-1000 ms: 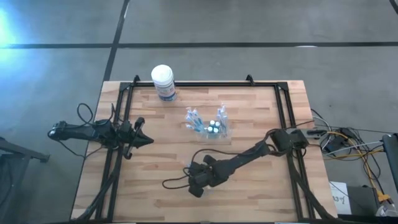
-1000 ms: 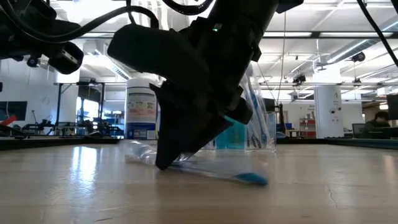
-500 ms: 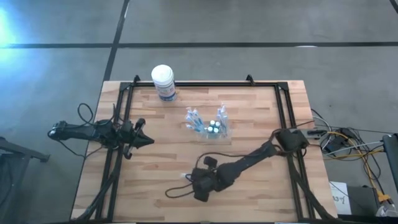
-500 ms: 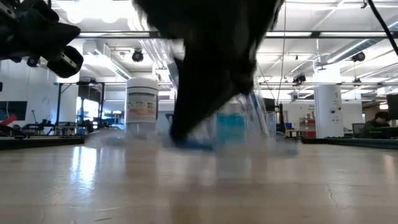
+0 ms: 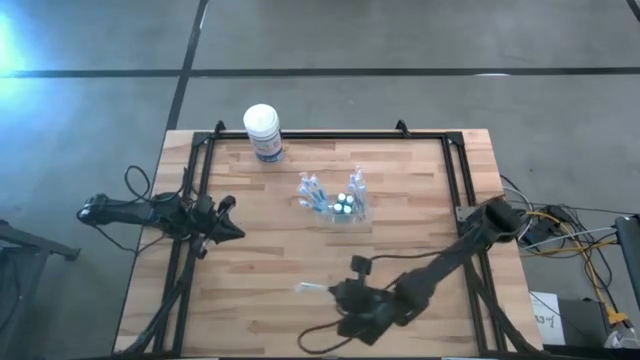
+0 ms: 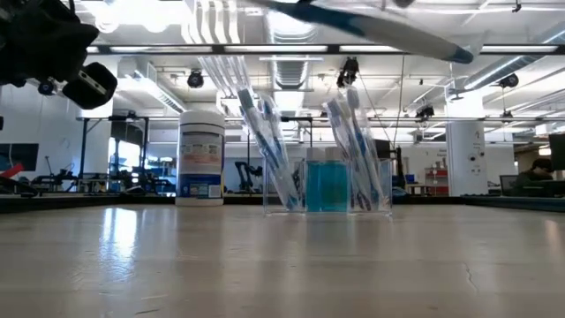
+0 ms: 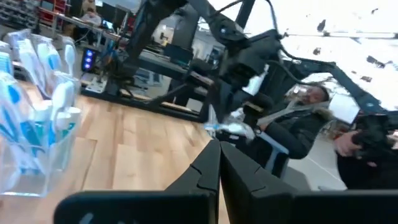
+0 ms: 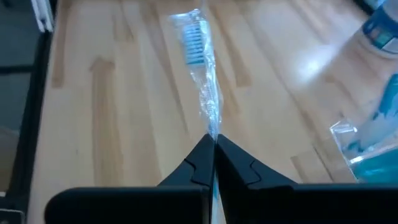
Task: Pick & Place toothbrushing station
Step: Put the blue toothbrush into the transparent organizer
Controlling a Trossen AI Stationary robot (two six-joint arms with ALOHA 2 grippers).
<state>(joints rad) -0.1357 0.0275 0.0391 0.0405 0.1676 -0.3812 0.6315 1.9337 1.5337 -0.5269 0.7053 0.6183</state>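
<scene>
Well apart from the toothbrushing station (image 5: 335, 201), right fingers (image 8: 205, 152) pinch a wrapped toothbrush (image 8: 202, 78).

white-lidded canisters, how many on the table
1: the white-lidded canister stands at the table's far edge, toward the left arm's side, apart from the clear toothbrush holder.

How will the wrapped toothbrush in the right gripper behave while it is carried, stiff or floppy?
Probably mostly stiff: the wrapped toothbrush sticks straight out from the shut right gripper without drooping. Its clear wrapper looks crinkly and smooth, so it may slip. Held near its middle, it could swing or twist.
</scene>
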